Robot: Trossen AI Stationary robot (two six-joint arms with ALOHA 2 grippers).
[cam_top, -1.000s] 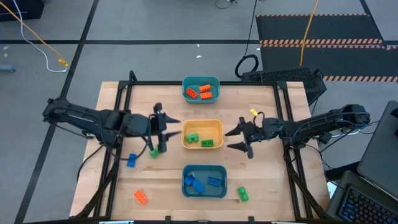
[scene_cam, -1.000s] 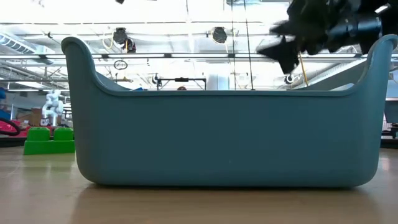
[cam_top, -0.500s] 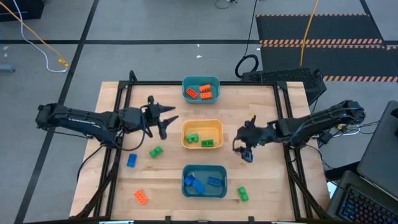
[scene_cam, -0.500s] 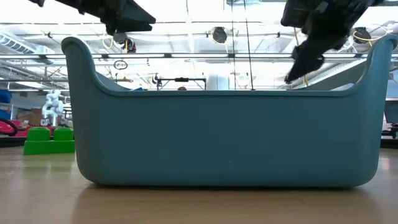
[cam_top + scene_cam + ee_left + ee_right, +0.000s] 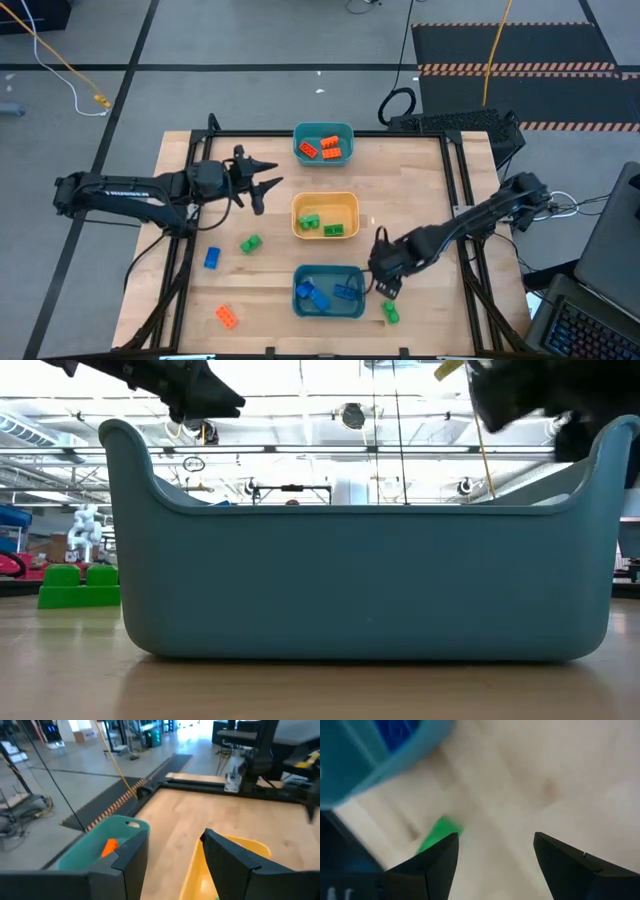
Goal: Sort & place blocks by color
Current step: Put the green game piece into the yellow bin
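Loose blocks lie flat on the wooden table: a green block (image 5: 250,243), a blue one (image 5: 212,258) and an orange one (image 5: 227,316) on the left, and another green block (image 5: 389,313) (image 5: 437,832) at the near right. My left gripper (image 5: 268,193) (image 5: 175,865) hovers open and nearly level, left of the gap between the far teal bin (image 5: 323,130) and the yellow bin (image 5: 325,197). My right gripper (image 5: 385,288) (image 5: 495,865) points down, open, just above the near-right green block and beside the near teal bin (image 5: 300,272).
The far teal bin holds orange blocks (image 5: 325,149). Green blocks (image 5: 320,225) lie in the yellow bin, and blue blocks (image 5: 328,292) in the near teal bin (image 5: 365,575). A black frame (image 5: 455,170) borders the table. Bare wood lies right of the yellow bin.
My right gripper has swung from beside the yellow bin toward the table's near edge and tipped from level to pointing down, ending over the near-right green block. My left gripper has drawn back toward the left and far edges, away from the green block on the left. Neither has opened or shut.
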